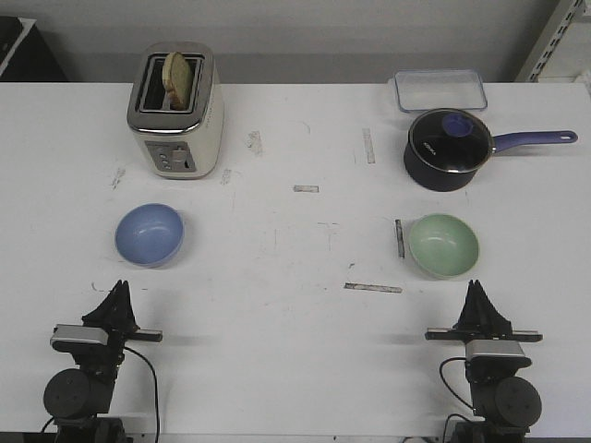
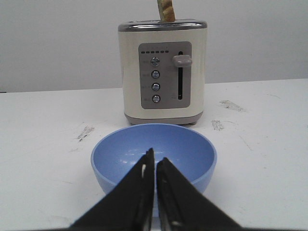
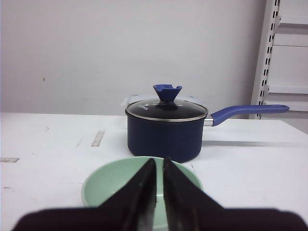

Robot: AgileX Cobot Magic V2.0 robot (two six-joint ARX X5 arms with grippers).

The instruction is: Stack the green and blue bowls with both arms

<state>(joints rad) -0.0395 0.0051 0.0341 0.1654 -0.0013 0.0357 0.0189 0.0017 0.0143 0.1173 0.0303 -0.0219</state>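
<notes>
Apart: blue bowl [image 1: 149, 233], green bowl [image 1: 444, 245].

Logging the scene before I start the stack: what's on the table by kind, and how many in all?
Bowls: 2, blue bowl and green bowl
Toaster: 1
Lidded saucepan: 1
Clear container: 1
Total: 5

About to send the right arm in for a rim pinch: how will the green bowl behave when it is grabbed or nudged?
The green bowl looks rigid and thin-walled, so probably light. Its smooth, slightly glossy surface may let it slide on the table if nudged. With its rounded underside, a one-sided rim pinch could tilt it. The right end effector sits just short of it, nearly shut.
</notes>
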